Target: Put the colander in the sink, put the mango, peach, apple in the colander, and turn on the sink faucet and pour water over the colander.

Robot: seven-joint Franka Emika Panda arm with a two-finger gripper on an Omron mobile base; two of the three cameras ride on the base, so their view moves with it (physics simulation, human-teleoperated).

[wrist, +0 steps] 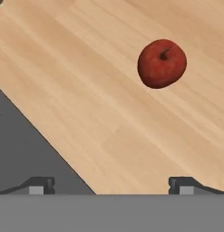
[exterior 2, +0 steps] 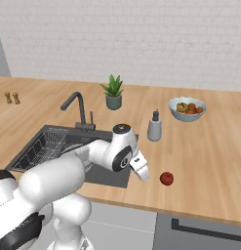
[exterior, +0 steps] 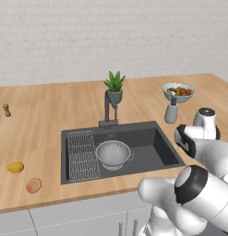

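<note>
The silvery colander (exterior: 113,154) sits in the dark sink (exterior: 154,140), beside the wire rack. The mango (exterior: 15,167) and the peach (exterior: 33,185) lie on the counter left of the sink. Right of the sink, the red apple (exterior 2: 166,178) rests on the wood. My gripper (exterior 2: 143,175) hovers open over the sink's right rim, a short way left of the apple and apart from it. In the hand view the apple (wrist: 162,63) lies ahead and to the right of my gripper (wrist: 112,188), with nothing between the fingers. The faucet (exterior: 108,108) stands behind the sink. Water is out of view.
A pale bowl of fruit (exterior 2: 187,108) and a grey soap dispenser (exterior 2: 154,128) stand behind the apple. A potted plant (exterior 2: 113,93) is behind the faucet. Two small shakers (exterior: 2,110) stand at the far left. The counter's front edge runs just below the apple.
</note>
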